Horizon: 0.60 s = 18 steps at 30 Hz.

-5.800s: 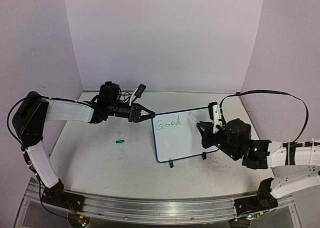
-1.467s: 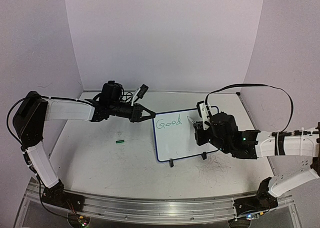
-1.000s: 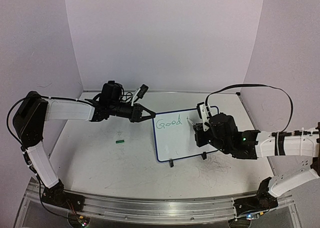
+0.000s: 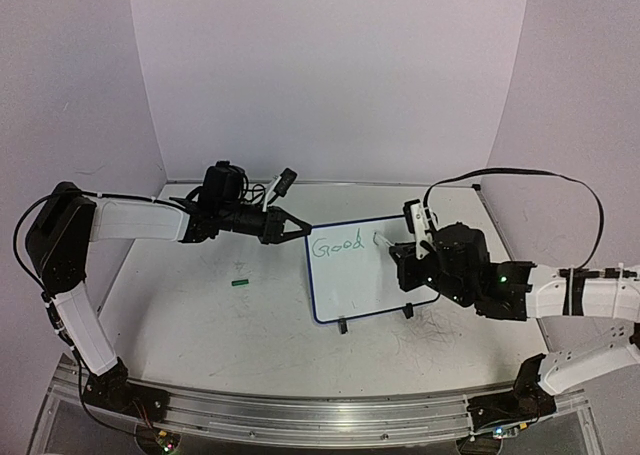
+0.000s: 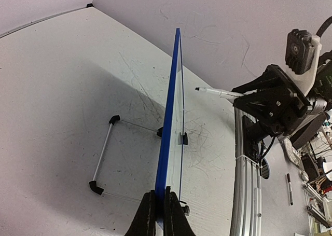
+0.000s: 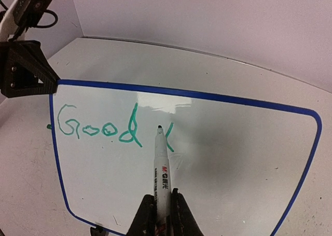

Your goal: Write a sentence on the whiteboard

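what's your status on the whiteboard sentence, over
Left gripper shut on whiteboard edge. Right gripper shut on marker, tip near the board. Sentence reads only "Good" plus one stroke. Nothing blocking.

We recorded the whiteboard [image 6: 218, 163] as white-faced with a dark-blue frame and black feet [image 4: 343, 326]; the sentence [image 6: 98, 128] as green; the marker [image 6: 162, 174] as white-barrelled, black-tipped, with red and dark print; the tabletop [image 4: 220, 325] as white, scuffed with faint grey scribbles; a small green piece [image 4: 239, 282] lay on it.
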Motion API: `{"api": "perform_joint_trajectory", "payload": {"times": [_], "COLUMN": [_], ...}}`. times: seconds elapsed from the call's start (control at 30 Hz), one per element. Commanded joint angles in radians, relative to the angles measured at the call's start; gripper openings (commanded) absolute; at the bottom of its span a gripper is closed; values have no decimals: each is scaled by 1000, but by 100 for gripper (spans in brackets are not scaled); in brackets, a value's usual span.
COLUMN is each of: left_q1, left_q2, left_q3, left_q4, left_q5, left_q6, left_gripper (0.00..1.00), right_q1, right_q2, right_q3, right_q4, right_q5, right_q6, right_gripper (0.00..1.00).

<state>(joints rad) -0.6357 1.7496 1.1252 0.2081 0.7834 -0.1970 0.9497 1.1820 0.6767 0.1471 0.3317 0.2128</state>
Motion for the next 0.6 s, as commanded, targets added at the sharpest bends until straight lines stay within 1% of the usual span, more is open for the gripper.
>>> {"api": "perform_joint_trajectory", "payload": {"times": [0.0, 0.57], "left_q1": [-19, -19], "left_q2": [-25, -27], "left_q3": [0, 0], "left_q4": [-4, -6], "left_q5": [6, 11], "left_q6": [36, 39], "left_gripper": [0, 0], "right_q1": [-2, -2], "right_q2": [43, 106], "right_q3": [46, 64], "right_q4": [42, 51], "right_q5": [-2, 39], "right_q6": [-16, -17], "right_gripper": [0, 0]}}
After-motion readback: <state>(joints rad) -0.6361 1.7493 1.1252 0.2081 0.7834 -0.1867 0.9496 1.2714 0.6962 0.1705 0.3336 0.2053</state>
